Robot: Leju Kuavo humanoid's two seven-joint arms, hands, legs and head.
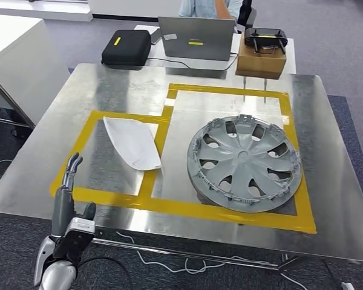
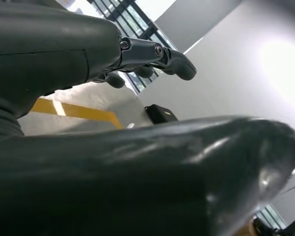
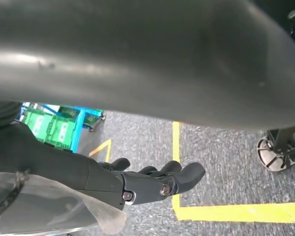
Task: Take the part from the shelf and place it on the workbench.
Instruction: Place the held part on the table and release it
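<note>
Two parts lie on the steel workbench (image 1: 334, 151) inside its yellow tape outline (image 1: 193, 208): a white curved panel (image 1: 133, 142) in the smaller bay and a grey wheel cover (image 1: 244, 162) in the larger bay beside it, each lying partly over the tape of its bay. Left hand (image 1: 70, 202) stands raised at the workbench's near edge, close to the tape outline's corner, fingers extended and grasping nothing, which suggests release is complete. Right hand (image 3: 153, 182) hangs over the carpeted floor (image 3: 220, 147), fingers extended and empty.
</note>
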